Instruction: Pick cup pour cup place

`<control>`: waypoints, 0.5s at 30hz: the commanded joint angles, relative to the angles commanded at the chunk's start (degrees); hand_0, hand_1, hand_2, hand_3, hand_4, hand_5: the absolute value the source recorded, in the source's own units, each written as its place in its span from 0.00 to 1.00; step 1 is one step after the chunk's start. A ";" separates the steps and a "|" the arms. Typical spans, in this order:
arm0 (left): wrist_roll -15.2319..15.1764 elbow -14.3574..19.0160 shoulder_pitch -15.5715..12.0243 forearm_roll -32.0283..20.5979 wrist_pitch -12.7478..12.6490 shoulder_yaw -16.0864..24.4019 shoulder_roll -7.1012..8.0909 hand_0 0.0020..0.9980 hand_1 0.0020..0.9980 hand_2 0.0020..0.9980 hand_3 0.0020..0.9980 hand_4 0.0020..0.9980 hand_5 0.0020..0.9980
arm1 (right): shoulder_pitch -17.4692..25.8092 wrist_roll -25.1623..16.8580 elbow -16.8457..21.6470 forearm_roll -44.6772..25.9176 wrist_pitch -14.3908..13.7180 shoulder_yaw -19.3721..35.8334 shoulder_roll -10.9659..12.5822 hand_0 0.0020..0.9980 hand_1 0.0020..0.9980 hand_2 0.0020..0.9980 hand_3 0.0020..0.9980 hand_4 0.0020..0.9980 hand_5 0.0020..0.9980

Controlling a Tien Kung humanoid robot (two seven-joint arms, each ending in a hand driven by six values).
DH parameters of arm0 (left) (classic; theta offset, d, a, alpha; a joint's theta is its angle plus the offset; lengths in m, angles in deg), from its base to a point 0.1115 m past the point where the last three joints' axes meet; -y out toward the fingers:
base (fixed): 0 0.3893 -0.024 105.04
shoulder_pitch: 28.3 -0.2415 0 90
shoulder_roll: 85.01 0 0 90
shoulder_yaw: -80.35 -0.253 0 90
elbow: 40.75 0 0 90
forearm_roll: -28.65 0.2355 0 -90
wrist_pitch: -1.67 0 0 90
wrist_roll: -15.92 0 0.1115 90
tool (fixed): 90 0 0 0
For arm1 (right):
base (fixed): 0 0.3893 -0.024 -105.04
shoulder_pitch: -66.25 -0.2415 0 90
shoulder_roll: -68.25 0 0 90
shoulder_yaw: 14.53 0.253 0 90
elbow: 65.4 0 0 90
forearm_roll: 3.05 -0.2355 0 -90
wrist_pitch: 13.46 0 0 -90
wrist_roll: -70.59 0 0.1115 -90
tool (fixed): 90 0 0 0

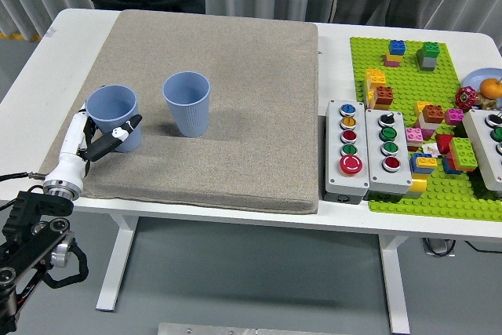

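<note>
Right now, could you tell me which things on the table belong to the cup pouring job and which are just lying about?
Part of the job:
- left cup, with the left hand at its middle
- right cup
- grey mat both cups stand on

Just lying about:
- three button boxes
- green brick plate with toy bricks
- plate of fruit at the right edge

On the table [31, 60], a mat [235, 100] to the left, a baseplate [408, 194] to the right. On the mat's left part, two upright cups: one [114, 115] near the left edge, the other [187, 102] just right of it, apart. Left hand [90, 140] beside the left cup. Between mat and baseplate, two button boxes [367, 147] side by side. Bricks [427, 111] scattered over the baseplate.
</note>
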 joint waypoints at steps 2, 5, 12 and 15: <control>0.20 0.06 0.02 0.48 0.00 0.02 0.05 0.94 0.96 1.00 1.00 1.00 0.52 | -0.02 0.00 0.00 -0.07 0.00 -0.02 0.01 0.72 0.67 0.65 0.60 0.00 0.14; 0.27 0.01 -0.02 0.66 0.01 0.25 0.07 0.94 0.96 1.00 1.00 1.00 0.52 | -0.06 0.03 0.00 -0.07 -0.02 -0.02 0.00 0.72 0.67 0.65 0.60 0.00 0.14; 0.51 -0.26 -0.41 0.65 0.17 0.78 0.19 0.95 0.96 1.00 1.00 1.00 0.50 | -0.02 0.03 0.00 -0.10 0.00 -0.01 0.02 0.72 0.67 0.65 0.60 0.00 0.14; 0.57 -0.16 -0.71 0.70 0.18 1.00 0.28 0.95 0.96 1.00 1.00 1.00 0.51 | 0.02 0.03 0.00 -0.13 0.01 -0.01 0.02 0.72 0.67 0.65 0.60 0.00 0.14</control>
